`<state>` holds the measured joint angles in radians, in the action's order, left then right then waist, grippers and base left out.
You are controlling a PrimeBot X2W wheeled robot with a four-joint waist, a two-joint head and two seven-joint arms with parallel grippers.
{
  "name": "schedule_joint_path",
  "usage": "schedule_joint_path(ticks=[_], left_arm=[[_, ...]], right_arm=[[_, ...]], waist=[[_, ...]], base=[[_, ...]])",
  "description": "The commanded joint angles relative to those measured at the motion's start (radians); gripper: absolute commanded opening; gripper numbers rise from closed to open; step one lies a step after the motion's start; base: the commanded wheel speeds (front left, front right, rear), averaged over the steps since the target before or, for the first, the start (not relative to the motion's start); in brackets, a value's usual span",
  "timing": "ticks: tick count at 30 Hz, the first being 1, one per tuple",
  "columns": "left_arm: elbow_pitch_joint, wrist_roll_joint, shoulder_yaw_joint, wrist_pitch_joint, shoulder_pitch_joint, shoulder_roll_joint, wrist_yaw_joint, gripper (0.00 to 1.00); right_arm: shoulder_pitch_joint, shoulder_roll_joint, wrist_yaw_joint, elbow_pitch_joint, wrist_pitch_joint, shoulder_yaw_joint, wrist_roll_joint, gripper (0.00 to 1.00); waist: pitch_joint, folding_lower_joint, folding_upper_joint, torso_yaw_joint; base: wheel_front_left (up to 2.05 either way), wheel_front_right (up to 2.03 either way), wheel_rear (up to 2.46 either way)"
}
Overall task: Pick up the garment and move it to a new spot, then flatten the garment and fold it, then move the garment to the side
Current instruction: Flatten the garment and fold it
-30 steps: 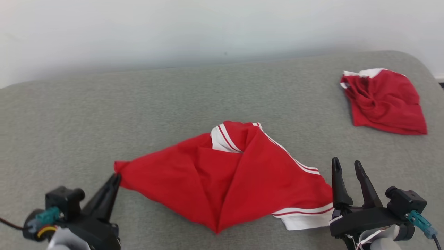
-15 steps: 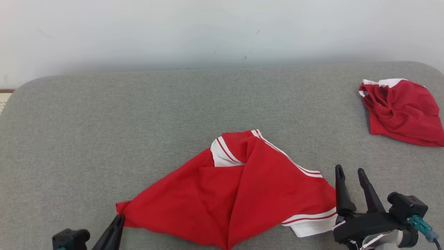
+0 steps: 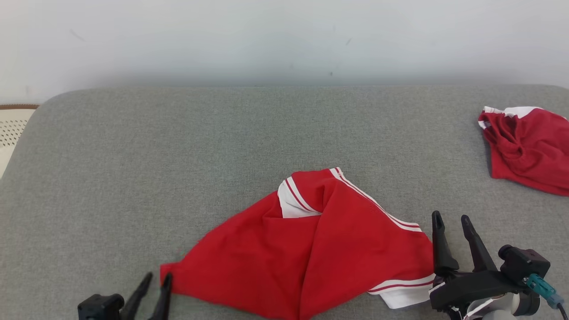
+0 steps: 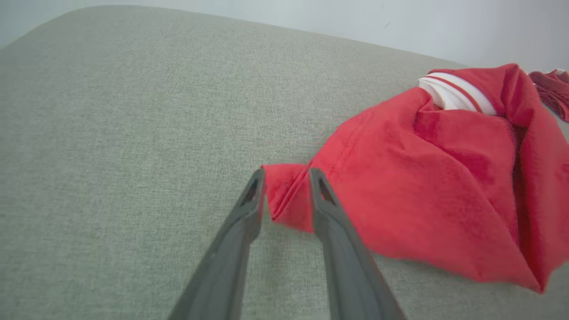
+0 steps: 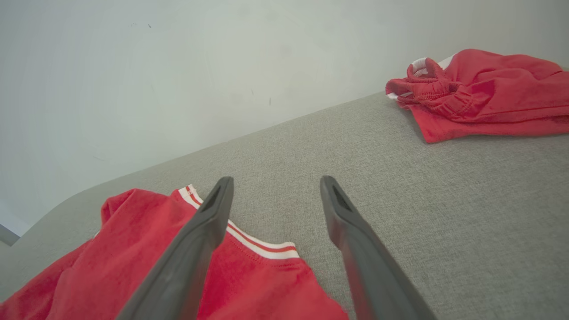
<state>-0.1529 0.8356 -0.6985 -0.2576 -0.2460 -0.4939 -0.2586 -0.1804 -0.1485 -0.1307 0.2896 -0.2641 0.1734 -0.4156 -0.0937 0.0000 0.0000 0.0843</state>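
The garment (image 3: 311,249) is a red piece with white striped trim, lying crumpled on the grey cushion (image 3: 178,155) in the lower middle of the head view. My left gripper (image 3: 157,278) sits at its left corner with the fingers parted. In the left wrist view that corner of the garment (image 4: 422,178) lies loose between the tips of the left gripper (image 4: 286,175). My right gripper (image 3: 450,218) stands open just off the garment's right edge, over its white hem. In the right wrist view the right gripper (image 5: 275,182) holds nothing, and the garment (image 5: 133,249) lies under its left finger.
A second red garment (image 3: 529,151) lies bunched at the far right of the cushion, also seen as a red garment (image 5: 480,93) ahead of the right fingers. A pale perforated object (image 3: 11,129) sits past the cushion's left edge. A white wall backs the cushion.
My left gripper's fingers have parted and released the garment's left corner, which now lies slack. The head camera has shifted, so the whole picture moved. The right gripper stays open.
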Motion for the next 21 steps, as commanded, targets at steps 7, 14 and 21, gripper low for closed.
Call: schedule_joint_path(ticks=[7,14,21], left_arm=[[0.036,-0.094,0.078,-0.008,0.032,0.024,0.015,1.00],[-0.013,-0.107,0.058,-0.005,0.027,0.036,0.063,1.00],[-0.064,-0.118,0.049,-0.005,-0.008,0.066,0.088,1.00]], right_arm=[[-0.005,-0.013,0.000,0.001,-0.002,0.002,-0.004,1.00],[-0.015,-0.011,0.000,0.008,-0.002,0.023,-0.011,1.00],[-0.016,-0.021,0.000,0.013,-0.002,0.025,-0.017,1.00]], waist=[[-0.006,0.0000,0.0000,0.011],[-0.007,0.0000,0.0000,-0.009],[-0.016,0.0000,0.0000,-0.029]], base=[[0.00,0.00,0.00],[0.00,0.00,0.00],[0.00,0.00,0.00]])
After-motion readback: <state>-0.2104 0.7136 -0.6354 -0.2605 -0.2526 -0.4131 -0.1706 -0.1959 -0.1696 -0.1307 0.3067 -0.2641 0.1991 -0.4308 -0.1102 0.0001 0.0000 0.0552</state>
